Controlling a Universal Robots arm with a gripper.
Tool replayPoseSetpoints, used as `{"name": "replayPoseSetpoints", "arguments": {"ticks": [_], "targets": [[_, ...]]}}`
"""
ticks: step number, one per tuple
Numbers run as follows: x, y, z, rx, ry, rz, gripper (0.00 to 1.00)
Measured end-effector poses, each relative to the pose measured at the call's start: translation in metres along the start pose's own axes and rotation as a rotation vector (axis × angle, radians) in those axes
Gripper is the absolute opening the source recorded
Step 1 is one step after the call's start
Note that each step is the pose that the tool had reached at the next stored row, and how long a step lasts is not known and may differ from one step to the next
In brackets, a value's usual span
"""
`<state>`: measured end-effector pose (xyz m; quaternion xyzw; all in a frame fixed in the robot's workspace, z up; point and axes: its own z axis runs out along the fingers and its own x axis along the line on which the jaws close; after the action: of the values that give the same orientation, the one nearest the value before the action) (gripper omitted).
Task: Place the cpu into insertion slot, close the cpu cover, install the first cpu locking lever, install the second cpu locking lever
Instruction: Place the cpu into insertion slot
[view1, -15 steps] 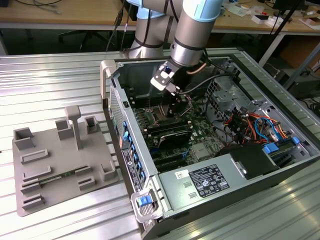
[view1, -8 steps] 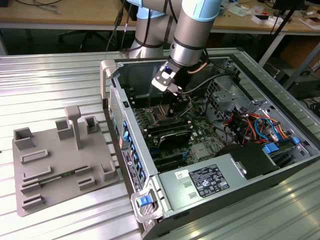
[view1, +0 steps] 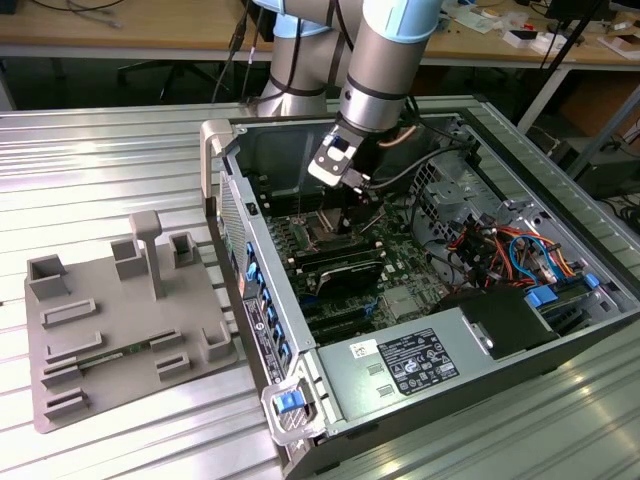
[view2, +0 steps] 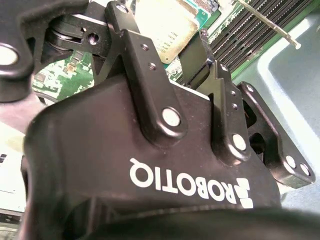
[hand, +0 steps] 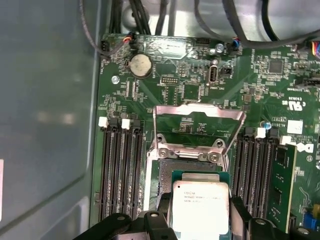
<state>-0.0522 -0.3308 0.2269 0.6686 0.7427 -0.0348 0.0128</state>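
Observation:
In the first wrist view my gripper is shut on the cpu, a small square chip with a silver-grey face and green edge. One black finger sits on each side of it. The chip hovers just over the insertion slot, partly hiding it. The cpu cover, a thin silver frame, stands raised at the slot's far edge, with thin lever rods beside it. The second wrist view shows the gripper clamping the cpu from behind. In the exterior view the gripper is down inside the open computer case.
Long black memory slots flank the socket on both sides, with a coin battery and cables beyond. In the exterior view a grey parts fixture lies on the exterior view's left, and a power supply fills the case's near end.

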Motion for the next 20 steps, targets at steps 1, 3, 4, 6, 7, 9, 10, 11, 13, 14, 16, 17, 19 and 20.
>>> {"name": "replayPoseSetpoints", "arguments": {"ticks": [1,3,4,6,7,9,10,11,13,14,16,17,19,20], "targets": [[0.0,0.0,0.0001,-0.0007,-0.0004,-0.011,0.55],[0.0001,0.0001,0.0006,-0.0013,-0.0004,-0.019,0.55],[0.0002,0.0001,0.0014,-0.0014,-0.0001,-0.018,0.55],[0.0003,0.0001,0.0032,-0.0009,0.0002,-0.012,0.55],[0.0004,0.0002,0.0041,-0.0007,0.0002,-0.01,0.55],[0.0013,0.0003,0.0057,-0.0002,0.0007,-0.001,0.55],[0.0016,0.0004,0.0063,0.0,0.0008,0.003,0.55],[0.0018,0.0004,0.0069,0.0004,0.0009,0.007,0.55],[0.0023,0.0005,0.0084,0.0017,0.0016,0.027,0.55],[0.0029,0.0006,0.0096,0.0028,0.0022,0.045,0.55],[0.0032,0.0006,0.0112,0.0034,0.0025,0.053,0.55],[0.0033,0.0007,0.0122,0.0034,0.0025,0.053,0.55],[0.0037,0.0007,0.0139,0.0034,0.0026,0.053,0.55],[0.0039,0.0007,0.0151,0.0034,0.0025,0.053,0.55]]}}
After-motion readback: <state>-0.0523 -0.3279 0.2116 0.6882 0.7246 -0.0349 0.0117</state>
